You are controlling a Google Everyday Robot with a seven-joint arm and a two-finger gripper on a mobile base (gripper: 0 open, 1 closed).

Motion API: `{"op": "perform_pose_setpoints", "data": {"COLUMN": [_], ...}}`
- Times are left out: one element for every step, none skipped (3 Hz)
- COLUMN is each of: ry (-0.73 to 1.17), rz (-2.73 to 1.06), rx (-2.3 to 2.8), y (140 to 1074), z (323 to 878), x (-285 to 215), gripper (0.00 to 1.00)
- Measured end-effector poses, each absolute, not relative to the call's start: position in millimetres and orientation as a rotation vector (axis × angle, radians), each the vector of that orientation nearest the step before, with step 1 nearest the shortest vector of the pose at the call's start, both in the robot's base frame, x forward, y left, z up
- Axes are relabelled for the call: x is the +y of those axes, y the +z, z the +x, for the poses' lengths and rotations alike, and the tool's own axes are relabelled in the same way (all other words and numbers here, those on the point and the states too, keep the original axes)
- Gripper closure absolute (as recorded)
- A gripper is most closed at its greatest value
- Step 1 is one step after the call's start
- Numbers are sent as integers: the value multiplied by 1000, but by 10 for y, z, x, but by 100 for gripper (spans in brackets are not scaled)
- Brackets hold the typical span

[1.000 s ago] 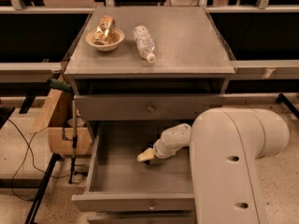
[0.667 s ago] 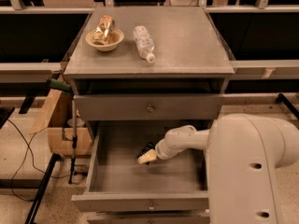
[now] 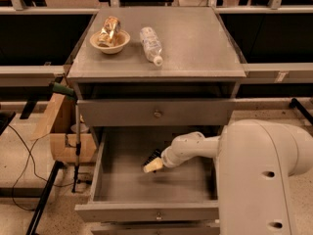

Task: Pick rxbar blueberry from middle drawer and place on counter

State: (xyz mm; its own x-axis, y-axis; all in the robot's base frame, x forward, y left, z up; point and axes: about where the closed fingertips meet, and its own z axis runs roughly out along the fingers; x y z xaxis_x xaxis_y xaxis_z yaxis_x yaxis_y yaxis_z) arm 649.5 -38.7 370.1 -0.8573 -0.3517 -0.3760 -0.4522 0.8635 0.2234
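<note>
Tabletop (image 3: 195, 43): grey and speckled with a thin rim, filling the upper centre of the frame. At its upper left you have a shallow bowl (image 3: 110, 42) holding a shiny gold-and-silver wrapper (image 3: 108, 27). Just right of the bowl, a clear plastic bottle (image 3: 150, 44) lies on its side, apart from the bowl.

Below the tabletop the upper drawer front (image 3: 195, 112) is closed, its round knob (image 3: 157, 114) at centre. The middle drawer (image 3: 122, 185) is pulled out toward the bottom of the frame.

The white arm (image 3: 264, 180) enters from the lower right and reaches leftward into the drawer. The gripper (image 3: 152, 164) sits near the middle of the drawer floor — you cannot tell whether it is spread or pressed together.

The rxbar blueberry (image 3: 152, 155) reads as a small dark shape in the drawer, right at the gripper's pale tip. Contact cannot be judged.

Room: pale speckled floor (image 3: 19, 131), a cardboard box (image 3: 61, 131) left of the cabinet, and a grey bench ledge (image 3: 29, 72) beyond it — a like one is on the right.
</note>
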Motion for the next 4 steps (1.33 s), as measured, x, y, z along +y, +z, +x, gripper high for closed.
{"op": "perform_pose_setpoints", "data": {"ry": [439, 410, 396, 383], "rz": [-697, -881, -1012, -1129], "rx": [2637, 2496, 2429, 2386], "y": [3744, 3867, 3848, 3727], "z": [6545, 6597, 6586, 6589], "x": [-337, -237, -231, -284], "gripper": [0, 0, 0, 0]}}
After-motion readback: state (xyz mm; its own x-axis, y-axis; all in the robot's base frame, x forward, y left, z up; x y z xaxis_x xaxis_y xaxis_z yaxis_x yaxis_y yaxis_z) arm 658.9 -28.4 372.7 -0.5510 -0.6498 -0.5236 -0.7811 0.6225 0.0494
